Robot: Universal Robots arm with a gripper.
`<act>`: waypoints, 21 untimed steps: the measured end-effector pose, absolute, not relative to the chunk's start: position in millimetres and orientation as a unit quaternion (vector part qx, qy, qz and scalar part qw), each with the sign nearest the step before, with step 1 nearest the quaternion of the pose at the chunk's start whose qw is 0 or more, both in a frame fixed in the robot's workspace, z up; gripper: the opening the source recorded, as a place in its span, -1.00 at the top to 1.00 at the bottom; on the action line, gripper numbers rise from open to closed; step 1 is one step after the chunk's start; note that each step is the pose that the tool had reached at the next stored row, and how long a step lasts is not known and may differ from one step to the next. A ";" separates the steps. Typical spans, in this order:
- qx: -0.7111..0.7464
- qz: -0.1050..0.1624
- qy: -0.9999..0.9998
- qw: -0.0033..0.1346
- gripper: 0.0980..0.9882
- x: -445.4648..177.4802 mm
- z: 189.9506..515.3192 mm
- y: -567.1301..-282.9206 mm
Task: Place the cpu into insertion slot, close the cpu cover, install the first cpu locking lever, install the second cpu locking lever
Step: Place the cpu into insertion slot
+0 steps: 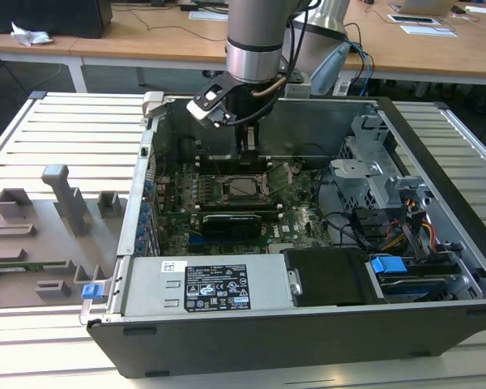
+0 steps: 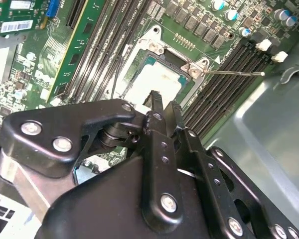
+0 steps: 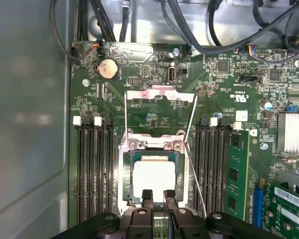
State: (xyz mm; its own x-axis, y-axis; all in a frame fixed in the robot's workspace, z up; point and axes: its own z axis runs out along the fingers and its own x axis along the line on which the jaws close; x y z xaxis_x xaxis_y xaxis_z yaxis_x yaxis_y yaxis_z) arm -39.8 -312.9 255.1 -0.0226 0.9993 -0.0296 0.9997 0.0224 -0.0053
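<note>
Judged best to lift straight off, without sideways drag, from cpu (image 3: 152,172) lying in insertion slot (image 3: 123,174) at far part of board (image 3: 154,118), keeping narrowly parted, empty gripper (image 3: 158,195) clear of raised cpu cover (image 3: 159,94) and lever wire (image 3: 195,177), and to verify flush seating.

The cpu (image 3: 154,174) shows a pale silver-grey top; around it the circuit board (image 3: 224,94) is green, and the gripper (image 3: 158,194) near it is black.
</note>
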 end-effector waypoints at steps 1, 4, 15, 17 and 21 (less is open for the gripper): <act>0.699 -0.012 0.715 0.009 0.71 -39.8 258.2 -312.9; 0.699 -0.012 0.715 0.009 0.71 -39.8 265.3 -312.9; 0.699 -0.013 0.715 0.009 0.75 -39.8 288.0 -312.5; 0.699 -0.013 0.715 0.009 0.98 -39.8 295.8 -312.5; 0.699 -0.013 0.715 0.009 0.98 -39.8 309.3 -312.5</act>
